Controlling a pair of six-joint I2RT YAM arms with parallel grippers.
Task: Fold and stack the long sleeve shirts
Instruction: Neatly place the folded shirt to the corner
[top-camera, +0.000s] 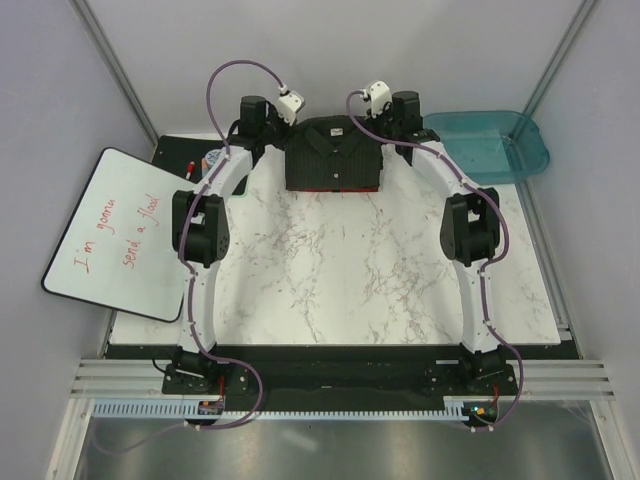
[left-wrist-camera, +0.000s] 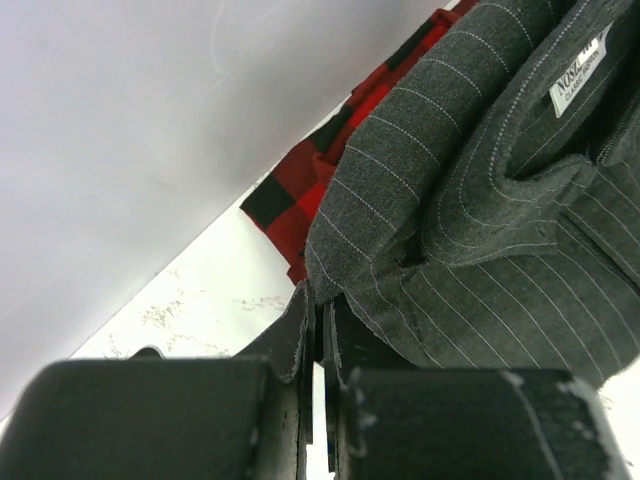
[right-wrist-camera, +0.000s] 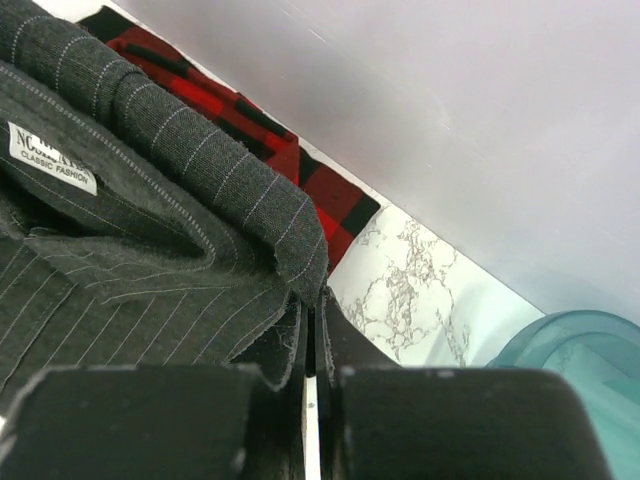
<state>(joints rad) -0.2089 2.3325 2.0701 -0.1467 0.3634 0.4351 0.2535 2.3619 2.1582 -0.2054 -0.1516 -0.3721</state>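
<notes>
now l end effector (left-wrist-camera: 318, 305), r end effector (right-wrist-camera: 312, 305) clenched at pinstripe shirt (top-camera: 333, 150) corners

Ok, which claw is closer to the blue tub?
Right. The right claw is at the striped shirt's corner on the tub's side, close beside it. The left claw is at the shirt's opposite corner, farther away.

The left arm (top-camera: 203, 235) and right arm (top-camera: 470, 232) both reach far forward, elbows bowed outward and wrists turned in toward each other. The left gripper (left-wrist-camera: 318, 335) has its fingers pressed together with only a thin slit between them. The right gripper (right-wrist-camera: 312, 325) is closed likewise.
</notes>
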